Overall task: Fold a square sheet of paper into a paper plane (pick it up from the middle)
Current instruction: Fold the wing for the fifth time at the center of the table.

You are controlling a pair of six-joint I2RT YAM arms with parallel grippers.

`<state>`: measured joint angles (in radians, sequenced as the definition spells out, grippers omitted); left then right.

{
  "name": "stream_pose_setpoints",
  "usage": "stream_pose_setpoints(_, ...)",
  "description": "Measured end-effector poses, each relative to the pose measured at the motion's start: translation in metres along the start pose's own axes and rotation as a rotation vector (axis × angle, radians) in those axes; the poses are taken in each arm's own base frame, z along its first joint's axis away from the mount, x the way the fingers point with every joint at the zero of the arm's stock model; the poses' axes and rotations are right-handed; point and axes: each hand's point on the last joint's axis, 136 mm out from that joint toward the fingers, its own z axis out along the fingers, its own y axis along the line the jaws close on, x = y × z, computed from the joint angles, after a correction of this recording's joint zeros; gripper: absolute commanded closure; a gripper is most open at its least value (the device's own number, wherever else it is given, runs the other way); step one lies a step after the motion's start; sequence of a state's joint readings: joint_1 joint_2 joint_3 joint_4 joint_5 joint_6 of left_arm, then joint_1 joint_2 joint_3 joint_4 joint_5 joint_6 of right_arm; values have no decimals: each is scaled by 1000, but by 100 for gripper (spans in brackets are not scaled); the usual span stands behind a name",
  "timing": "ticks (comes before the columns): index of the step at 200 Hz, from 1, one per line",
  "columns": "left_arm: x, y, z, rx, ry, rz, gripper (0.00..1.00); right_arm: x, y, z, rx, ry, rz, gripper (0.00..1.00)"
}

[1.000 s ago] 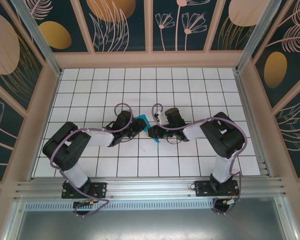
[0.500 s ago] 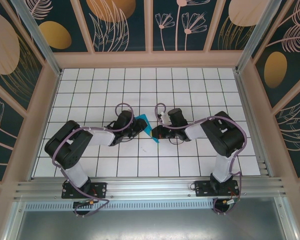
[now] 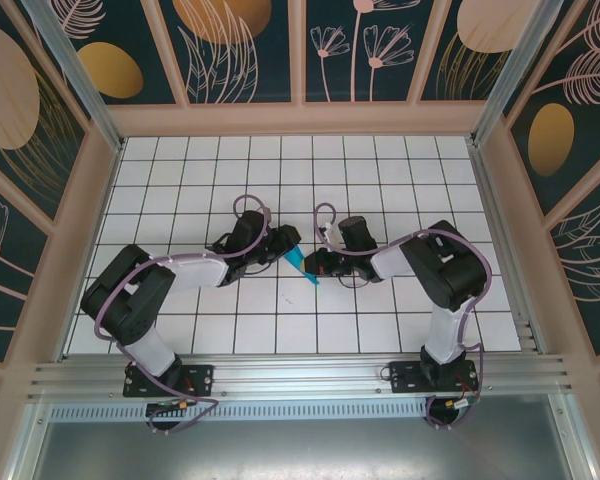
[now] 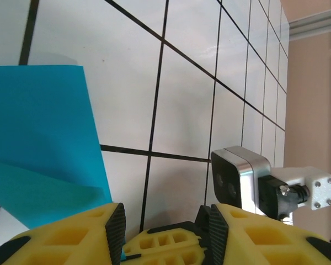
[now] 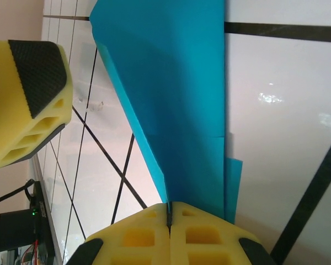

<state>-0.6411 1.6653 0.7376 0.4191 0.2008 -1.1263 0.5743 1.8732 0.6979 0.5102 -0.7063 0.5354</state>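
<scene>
Paper: we see the thin cyan-blue folded paper sheet (image 3: 296,258) at the top view's centre, on the white tiled table (image 3: 380,170).
Right gripper (image 5: 169,207): we find it clamped on the sheet's end.
Left gripper (image 4: 163,221): jaws apart, sheet at its frame's left.

The thin folded sheet of cyan-blue paper (image 5: 176,99) is plain and unmarked, bright throughout, with a slightly greener shade on the flap nearest the left fingers (image 4: 66,237). Those are yellow blocks with black textured pads, and the right fingers (image 5: 204,232) match them. Beneath both, the glossy white tabletop (image 4: 182,99) bears a grid of thin black lines. Beyond the fingers, dark teal wall panels (image 3: 250,50) show pale peach leaf and flower outlines and golden ovals.
</scene>
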Motion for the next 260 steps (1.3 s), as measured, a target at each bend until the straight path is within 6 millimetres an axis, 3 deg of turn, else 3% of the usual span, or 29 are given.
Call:
stream_pose_setpoints(46, 3, -2, 9, 7, 33, 12, 53, -1, 0, 0, -22, -6, 40, 100)
stream_pose_setpoints(96, 13, 19, 25, -42, 76, 8, 53, -1, -1, -1, -33, -21, 62, 100)
stream_pose_setpoints(151, 15, 25, 38, -51, 92, 7, 53, -2, -1, -1, -32, -23, 81, 100)
stream_pose_setpoints(183, 15, 26, 40, -45, 95, 17, 53, -3, -1, -3, -14, -31, 87, 84)
stream_pose_setpoints(218, 16, 25, 42, -34, 99, 31, 54, -9, -7, -17, 101, -84, 100, 74)
stream_pose_setpoints(236, 17, 25, 42, -32, 100, 33, 54, -6, -12, -29, 162, -102, 113, 75)
stream_pose_setpoints(260, 17, 24, 42, -29, 105, 35, 54, -4, -10, -40, 194, -116, 121, 89)
